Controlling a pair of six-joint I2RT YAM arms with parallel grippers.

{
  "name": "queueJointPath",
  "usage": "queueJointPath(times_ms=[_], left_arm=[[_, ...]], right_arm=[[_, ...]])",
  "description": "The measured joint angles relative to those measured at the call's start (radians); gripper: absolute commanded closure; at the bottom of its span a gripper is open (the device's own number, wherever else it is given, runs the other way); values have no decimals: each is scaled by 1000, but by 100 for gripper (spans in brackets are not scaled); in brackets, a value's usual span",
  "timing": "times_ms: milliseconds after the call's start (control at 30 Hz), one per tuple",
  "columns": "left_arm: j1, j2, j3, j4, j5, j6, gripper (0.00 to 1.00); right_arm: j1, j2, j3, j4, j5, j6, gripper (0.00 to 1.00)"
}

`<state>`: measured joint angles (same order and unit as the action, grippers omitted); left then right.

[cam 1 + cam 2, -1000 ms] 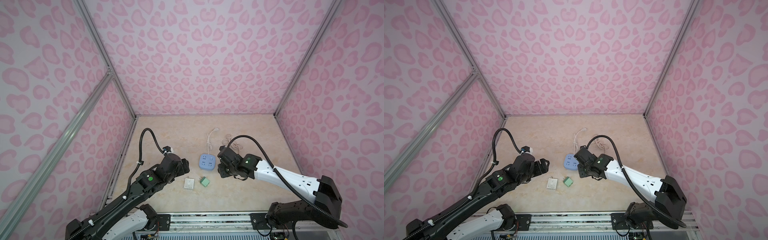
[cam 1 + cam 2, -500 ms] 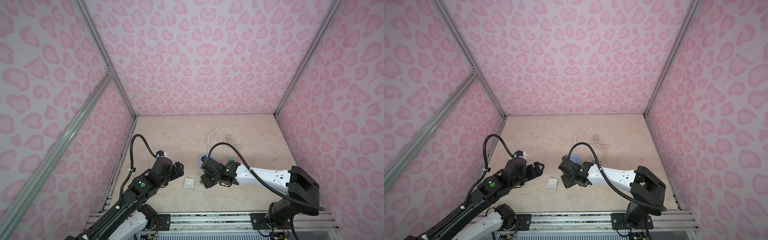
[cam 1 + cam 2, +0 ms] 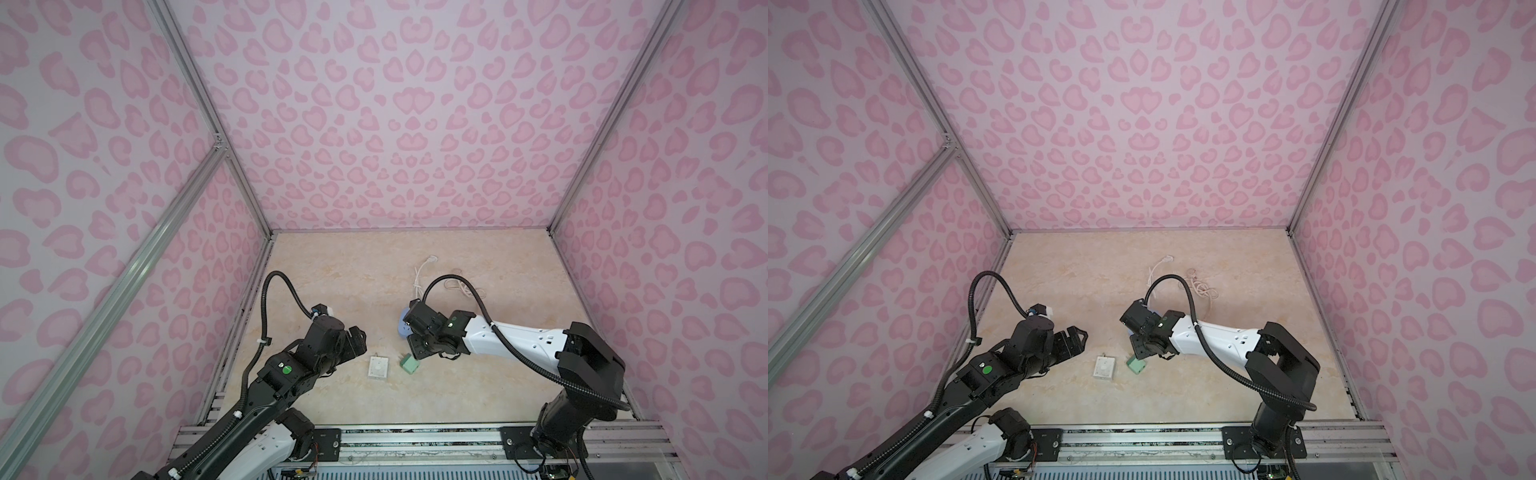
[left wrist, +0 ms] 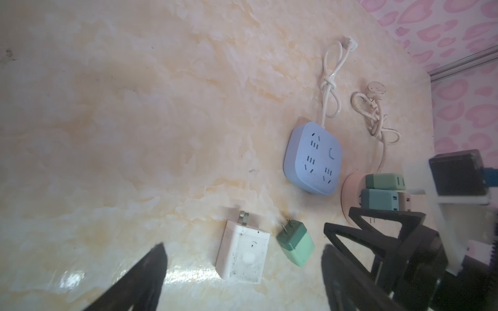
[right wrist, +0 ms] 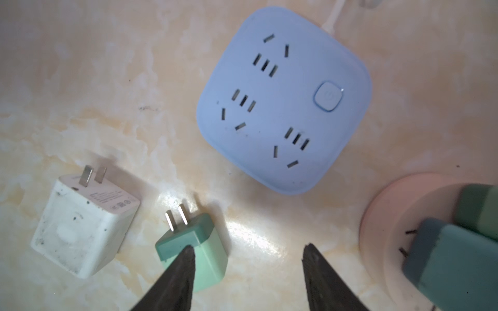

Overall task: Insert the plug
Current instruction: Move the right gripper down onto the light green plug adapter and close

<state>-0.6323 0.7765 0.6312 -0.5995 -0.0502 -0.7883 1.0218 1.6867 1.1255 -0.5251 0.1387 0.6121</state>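
A green plug (image 5: 192, 251) lies on its side on the table, prongs toward the blue power strip (image 5: 283, 102). My right gripper (image 5: 248, 247) hangs open just above the table. One of its fingers (image 5: 177, 274) overlaps the green plug's body and nothing sits between the jaws. In both top views the right gripper (image 3: 419, 351) covers part of the blue power strip (image 3: 402, 328), with the green plug (image 3: 409, 362) just in front of it. My left gripper (image 4: 244, 246) is open and empty, to the left of a white plug (image 4: 242, 255).
A round pink socket (image 5: 382, 229) with a green and a blue plug pushed into it stands beside the blue strip. Knotted white cords (image 3: 457, 286) lie behind the strip. The white plug (image 3: 378, 368) rests left of the green one. Pink walls enclose the table.
The right gripper swung left over the green plug, then drew back a little, so the plug shows again in the same place. The left gripper drew back slightly.
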Motion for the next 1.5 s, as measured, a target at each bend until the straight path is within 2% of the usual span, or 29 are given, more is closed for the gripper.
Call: queueJointPath(times_ms=[133,333,833,1033,1267,1500], left_arm=[[0,5,3,7,10,0,9],[2,6,7,23,22,4,9],[8,5,6,29,44,3,9],[9,5,6,29,44,3,9],[9,5,6,29,47,-1,9],[9,5,1,29,51,-5,9]], right_arm=[[13,5,10,4,-23,-32,34],[62,1,-6,7,-87,-105,36],[80,72,-6,7,-121,-173,38],[80,106,-6,10,-121,-178,47],[80,130,-12,34,-121,-175,53],[77,138,-11,45,-124,-171,76]])
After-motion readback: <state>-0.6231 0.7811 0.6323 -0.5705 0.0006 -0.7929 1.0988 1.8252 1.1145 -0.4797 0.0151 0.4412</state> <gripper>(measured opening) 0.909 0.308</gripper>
